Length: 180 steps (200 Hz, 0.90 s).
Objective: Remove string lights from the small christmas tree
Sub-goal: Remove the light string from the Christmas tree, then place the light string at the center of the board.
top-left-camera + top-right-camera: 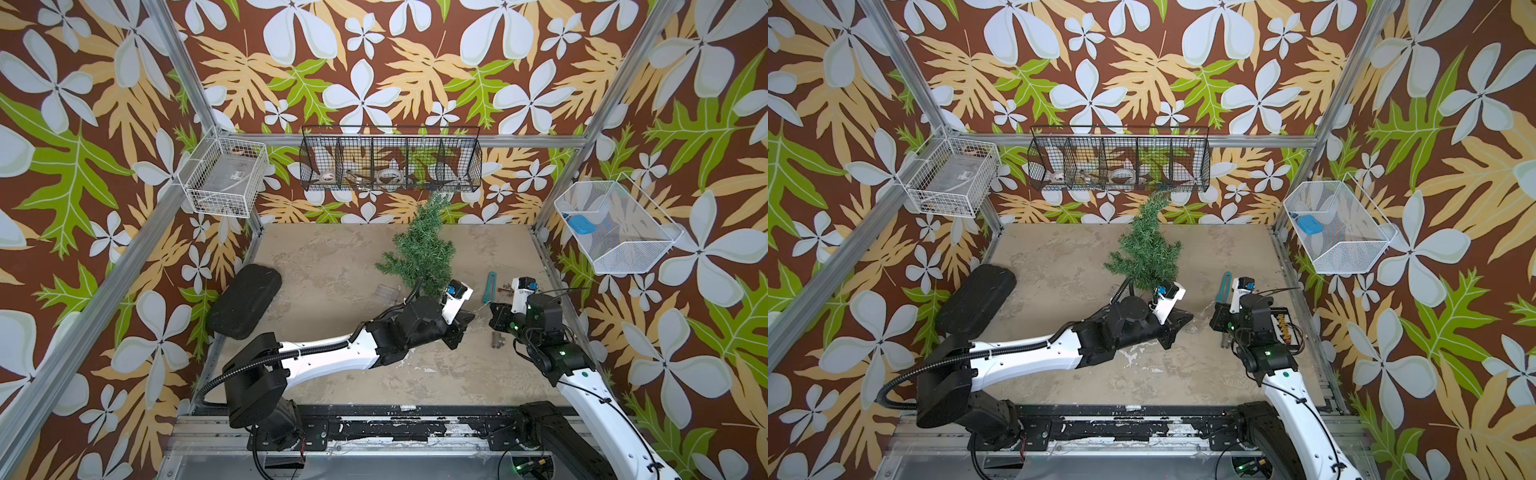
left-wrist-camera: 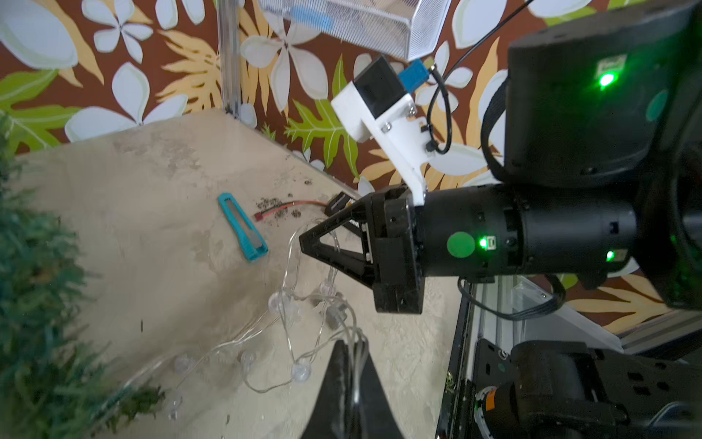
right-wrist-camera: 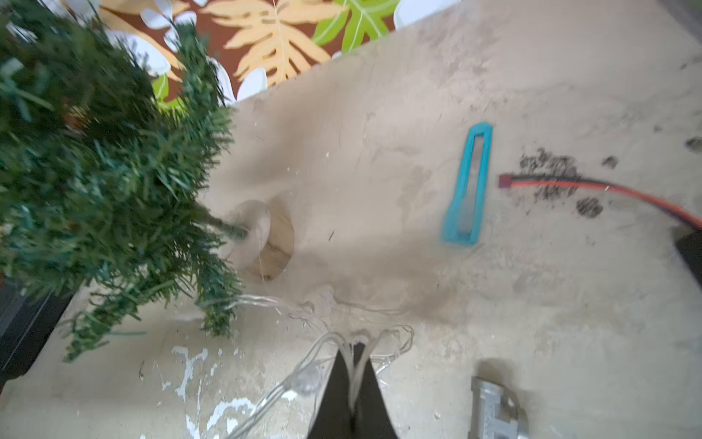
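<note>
1. small christmas tree (image 1: 419,253): dark green cone on a round tan base (image 3: 266,239); the landmark for every entry below. It is blurred in the right wrist view, where the base seems tipped onto an edge, though this cannot be told for sure. Hazard: a fine wire crosses the base, so a hard pull could drag or topple the tree.
2. left gripper (image 2: 347,344): just beside the tree's base, on the robot's right of it. Jaws are pinched together on several strands. Hazard: thin, slick wire may slide out of the pinch.
3. right gripper (image 3: 353,349): near the tree, just past the left gripper. Jaws are likewise closed on a bunch of strands. Hazard: both grips hold one tangle, so drawing apart could tighten a knot or strain the wire.
4. string lights (image 2: 296,315): pale wire with clear bulbs (image 2: 302,372), hanging in loose loops above the table (image 1: 332,257) between the grippers beside the tree. One run leads back under the lowest branches. Hazard: bulbs catching in the needles.
5. teal tool (image 3: 469,186): lies flat, well apart from the tree, beyond the grippers. Hazard: trailing loops could sweep it along.
6. clear box (image 1: 388,291): just beside the tree, on the side away from the grippers. Hazard: if its wire passes round the trunk, it will jam there.
7. metal fitting (image 3: 494,410): farther from the tree than the right gripper. Hazard: a possible snag point.
</note>
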### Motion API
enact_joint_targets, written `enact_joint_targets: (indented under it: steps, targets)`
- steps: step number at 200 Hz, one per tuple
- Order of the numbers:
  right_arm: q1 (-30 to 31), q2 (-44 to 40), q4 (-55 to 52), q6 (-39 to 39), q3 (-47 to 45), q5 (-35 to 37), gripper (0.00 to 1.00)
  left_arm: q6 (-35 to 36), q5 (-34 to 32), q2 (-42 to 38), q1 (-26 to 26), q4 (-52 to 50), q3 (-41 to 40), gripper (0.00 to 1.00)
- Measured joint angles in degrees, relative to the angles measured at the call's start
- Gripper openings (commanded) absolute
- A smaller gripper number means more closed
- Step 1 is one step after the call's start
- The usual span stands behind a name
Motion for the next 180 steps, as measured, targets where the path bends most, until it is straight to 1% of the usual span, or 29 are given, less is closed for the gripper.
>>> enact_joint_targets:
  steps: [42,63,89,102,122,142,180]
  targets:
    - [0.2,3.8,3.8,3.5,-5.2,-6.9,0.00,-5.1,-2.6,-2.2,0.0,1.5,-11.5,0.07]
    - [2.0,6.2,6.0,6.1,-6.8,-8.8,0.00,-7.6,-3.9,-2.7,0.0,3.3,-16.2,0.08]
    - [5.3,9.1,8.5,8.3,-7.4,-9.2,0.00,-9.0,-5.8,-2.1,0.0,5.0,-18.9,0.09]
    - [5.6,10.4,9.4,9.9,-7.7,-9.5,0.03,-9.5,-6.9,-1.5,0.0,5.7,-19.5,0.10]
    - [5.7,12.5,10.8,12.6,-7.6,-10.1,0.12,-10.4,-8.2,-1.0,0.0,7.0,-21.0,0.12]
    - [5.8,14.6,11.6,15.6,-6.7,-11.3,0.30,-11.2,-8.9,-0.7,0.2,7.3,-21.9,0.15]
    - [5.9,17.1,13.3,23.7,-6.0,-14.5,0.56,-11.9,-9.6,-0.8,0.8,7.5,-22.0,0.18]
